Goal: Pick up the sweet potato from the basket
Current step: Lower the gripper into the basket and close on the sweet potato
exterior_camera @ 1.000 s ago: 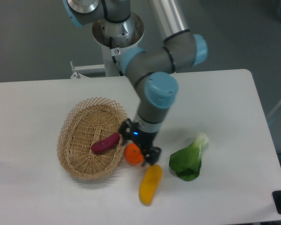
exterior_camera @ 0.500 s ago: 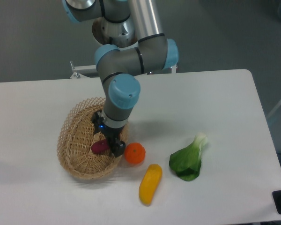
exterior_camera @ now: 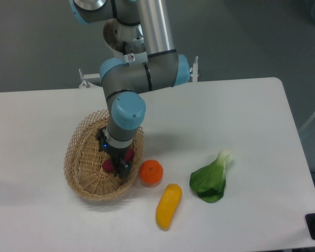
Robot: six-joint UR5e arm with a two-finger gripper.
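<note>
1. Camera view from above and in front shows a white counter (exterior_camera: 52, 110) with the robot arm (exterior_camera: 142, 79) reaching down from the top of the frame
2. Arm's wrist hangs over the right half of the wicker basket (exterior_camera: 81, 157), with the gripper (exterior_camera: 115, 160) lowered inside it
3. Sweet potato (exterior_camera: 109, 166) lies in the basket, toward its right side; only small dark purple-red patches of it show on either side of the gripper, the rest is hidden behind the black gripper body
4. Fingers sit right at the sweet potato, one dark finger (exterior_camera: 123, 167) visible just in front of it; they are apart, not clamped on it
5. Basket rests on the counter left of centre, an oval of light tan weave with a looped rim
6. Orange (exterior_camera: 151, 171) sits on the counter just beside the basket's right rim, close to the gripper but outside the basket
7. Yellow-orange oblong vegetable (exterior_camera: 168, 206) lies near the orange, below and to its right, tilted
8. Green leafy vegetable (exterior_camera: 211, 179) with a pale stalk lies further right on the counter, well apart from the basket
</note>
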